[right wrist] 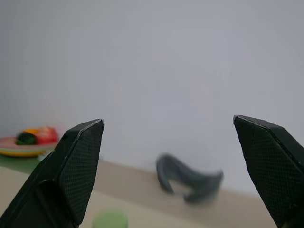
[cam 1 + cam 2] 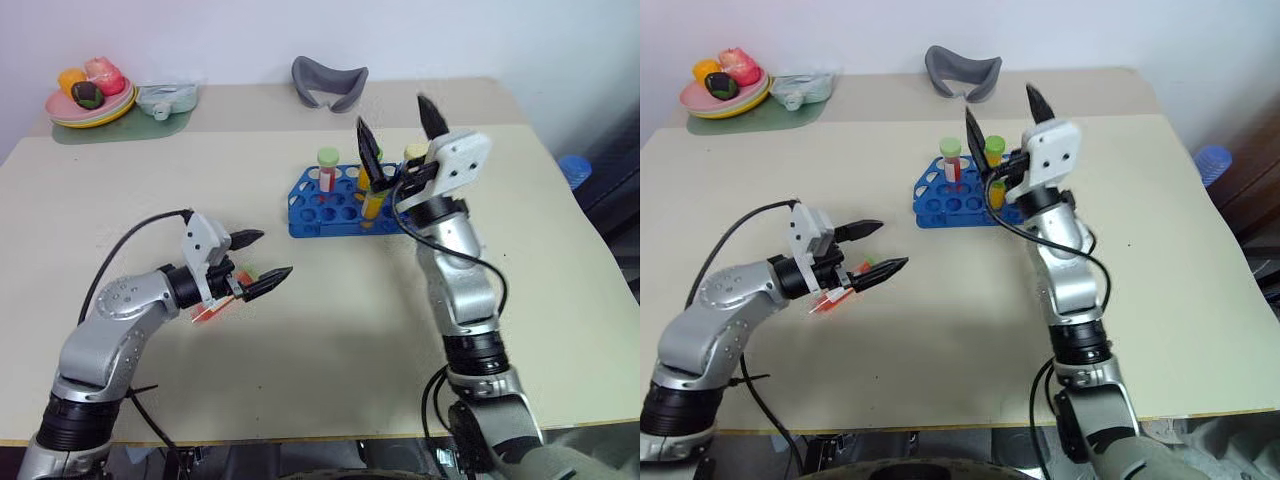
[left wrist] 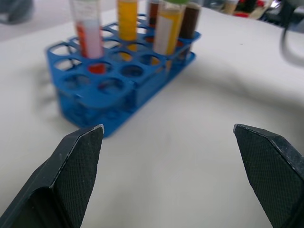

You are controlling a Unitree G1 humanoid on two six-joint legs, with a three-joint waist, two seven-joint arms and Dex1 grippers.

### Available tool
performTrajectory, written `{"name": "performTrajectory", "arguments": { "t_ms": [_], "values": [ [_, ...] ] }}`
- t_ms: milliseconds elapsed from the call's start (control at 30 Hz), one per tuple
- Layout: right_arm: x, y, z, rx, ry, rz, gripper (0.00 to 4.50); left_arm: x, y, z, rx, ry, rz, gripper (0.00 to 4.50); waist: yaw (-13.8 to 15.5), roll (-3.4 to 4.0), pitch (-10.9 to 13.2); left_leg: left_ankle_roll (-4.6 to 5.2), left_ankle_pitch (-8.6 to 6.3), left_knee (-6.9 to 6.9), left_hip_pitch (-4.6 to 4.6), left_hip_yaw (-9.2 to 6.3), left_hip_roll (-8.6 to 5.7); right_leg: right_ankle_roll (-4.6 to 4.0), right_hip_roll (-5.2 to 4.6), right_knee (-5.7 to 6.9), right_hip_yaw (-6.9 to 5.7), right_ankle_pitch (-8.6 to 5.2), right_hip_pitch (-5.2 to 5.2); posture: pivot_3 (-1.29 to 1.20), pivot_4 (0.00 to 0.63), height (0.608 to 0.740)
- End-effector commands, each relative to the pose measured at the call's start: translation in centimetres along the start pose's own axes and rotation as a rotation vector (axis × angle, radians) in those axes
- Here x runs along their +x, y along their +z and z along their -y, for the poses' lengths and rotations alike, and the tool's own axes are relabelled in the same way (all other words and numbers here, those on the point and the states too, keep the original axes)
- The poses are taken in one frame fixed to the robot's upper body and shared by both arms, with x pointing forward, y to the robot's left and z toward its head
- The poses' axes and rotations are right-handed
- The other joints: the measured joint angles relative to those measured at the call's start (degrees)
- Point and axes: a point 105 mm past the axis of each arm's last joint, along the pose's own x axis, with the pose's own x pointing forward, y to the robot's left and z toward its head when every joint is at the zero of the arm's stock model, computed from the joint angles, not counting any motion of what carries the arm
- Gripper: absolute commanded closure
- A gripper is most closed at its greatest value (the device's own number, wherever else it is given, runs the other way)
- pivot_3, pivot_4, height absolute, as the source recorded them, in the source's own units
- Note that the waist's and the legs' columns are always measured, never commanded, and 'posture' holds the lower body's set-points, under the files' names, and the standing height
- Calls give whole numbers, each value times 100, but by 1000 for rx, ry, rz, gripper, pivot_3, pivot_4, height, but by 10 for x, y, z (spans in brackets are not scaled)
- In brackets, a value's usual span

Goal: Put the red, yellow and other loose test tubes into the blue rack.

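Observation:
The blue rack (image 2: 310,212) stands past the table's middle. A red tube with a light-green cap (image 2: 327,170), a yellow-orange tube (image 2: 372,203) and a pale-yellow-capped tube (image 2: 414,152) stand upright in it. In the left wrist view the rack (image 3: 95,99) also holds a dark maroon tube (image 3: 190,21). My right gripper (image 2: 400,133) is open above the rack's right end, tilted upward, holding nothing. My left gripper (image 2: 258,261) is open low over the table, left of the rack. A red and green tube-like thing (image 2: 210,312) lies under it, mostly hidden.
A grey curved holder (image 2: 328,82) sits at the table's far edge. At the far left corner are a plate of fruit (image 2: 70,115) and a pale green dish (image 2: 165,100). A blue object (image 2: 575,168) lies off the table's right side.

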Motion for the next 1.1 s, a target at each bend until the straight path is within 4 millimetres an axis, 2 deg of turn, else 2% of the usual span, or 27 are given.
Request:
{"name": "performTrajectory", "arguments": {
  "t_ms": [33,233,367,467,733,1100],
  "values": [
    [-14,17,-24,32,298,-62,52,-8,11,-12,30,64,-138,0,1,-1,0,0,0,-1,1,-1,0,0,0,-1,0,0,2,0,150,740],
    [-66,11,-46,54,635,-292,52,-16,17,-15,109,51,-392,0,-1,-3,2,3,-2,-3,0,-4,-3,0,0,-11,-1,-1,6,0,150,740],
    [-96,7,-56,87,763,-413,52,-24,0,-19,82,84,-713,0,0,-5,3,3,-2,2,1,-3,-2,0,4,-8,0,-1,7,0,150,740],
    [-106,5,-60,105,803,-460,52,-26,-6,-22,77,94,-841,0,-9,-8,4,3,-2,6,1,-3,-4,1,5,-10,1,-1,11,0,150,740],
    [-111,3,-68,122,822,-484,52,-14,-27,-21,80,40,-954,0,17,-11,6,4,-2,8,-2,-4,-3,1,5,-11,-1,-1,9,0,150,740],
    [-117,2,-74,127,816,-501,52,2,-29,-19,80,51,-991,0,121,-14,8,11,-6,27,-11,-4,-4,1,4,-13,-2,-1,9,0,150,740]
  ]
}}
